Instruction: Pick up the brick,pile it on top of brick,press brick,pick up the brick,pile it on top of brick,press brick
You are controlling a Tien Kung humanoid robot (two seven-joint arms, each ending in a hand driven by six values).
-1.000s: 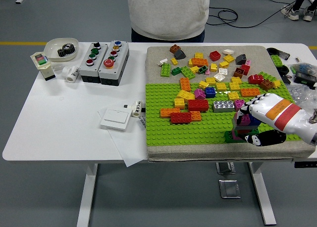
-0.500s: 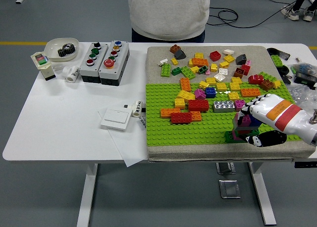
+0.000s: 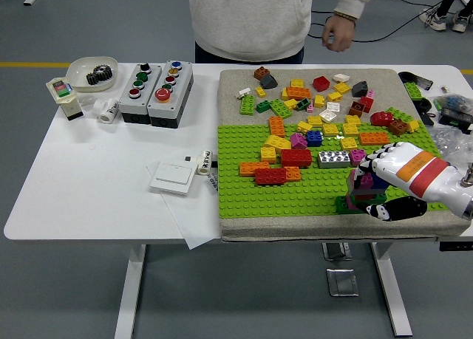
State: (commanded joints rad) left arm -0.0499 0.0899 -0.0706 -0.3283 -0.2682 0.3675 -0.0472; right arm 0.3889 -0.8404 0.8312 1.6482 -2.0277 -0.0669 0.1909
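The small brick stack [image 3: 367,191] stands at the near right corner of the green baseplate [image 3: 251,199], a dark green brick at its foot and purple and blue ones above; it lies directly under and against the fingers [image 3: 367,178] of the right hand [image 3: 395,178], which comes in from the right edge of the desk [image 3: 96,184]; the fingers are curled down over the top of the stack and seem to bear on it, though whether they grip a brick or merely press cannot be told from this angle; the black thumb [image 3: 395,208] sits at the stack's near side; the stack is thus to the left of the palm, its height upright, so a press would go straight down; the loose bricks [image 3: 325,103] for a further pick lie farther off, on the far part of the grey mat [image 3: 236,80], far and left of the hand; the red brick [image 3: 295,157] and grey brick [image 3: 333,159] are nearer, just left of the fingers; the left hand is out of view; a person [image 3: 247,18] stands at the far side, one hand [image 3: 338,33] hanging above the desk's far edge, touching nothing.
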